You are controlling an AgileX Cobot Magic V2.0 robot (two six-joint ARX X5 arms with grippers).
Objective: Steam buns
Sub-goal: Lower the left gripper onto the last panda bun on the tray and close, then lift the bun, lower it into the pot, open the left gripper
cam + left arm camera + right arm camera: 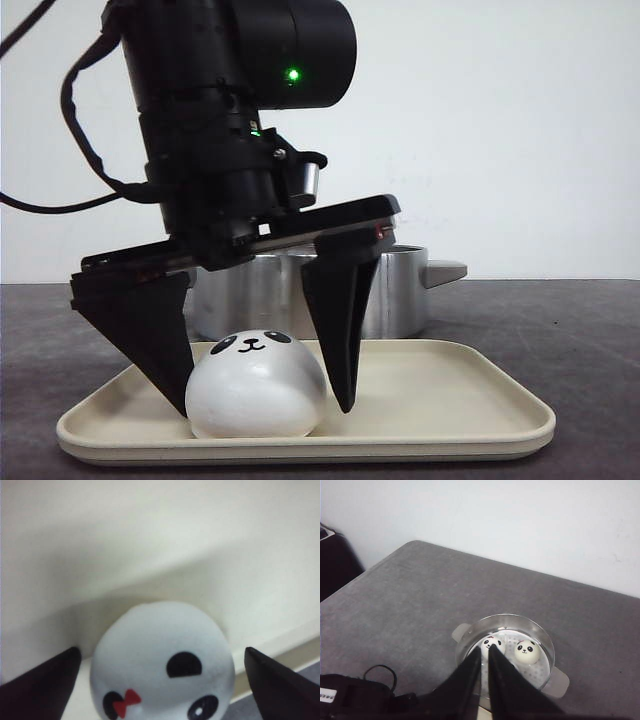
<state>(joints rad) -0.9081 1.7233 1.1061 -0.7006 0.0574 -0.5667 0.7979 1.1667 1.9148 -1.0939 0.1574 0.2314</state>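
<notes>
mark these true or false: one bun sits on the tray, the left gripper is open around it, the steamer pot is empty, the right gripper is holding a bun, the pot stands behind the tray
1. One bun sits on the tray. True.
2. The left gripper is open around that bun. True, one finger stands on each side.
3. The steamer pot is empty. False: two buns lie inside it.
4. The right gripper is holding a bun. False: its fingers are nearly together with nothing between them, above the pot.
5. The pot stands behind the tray. True.
</notes>
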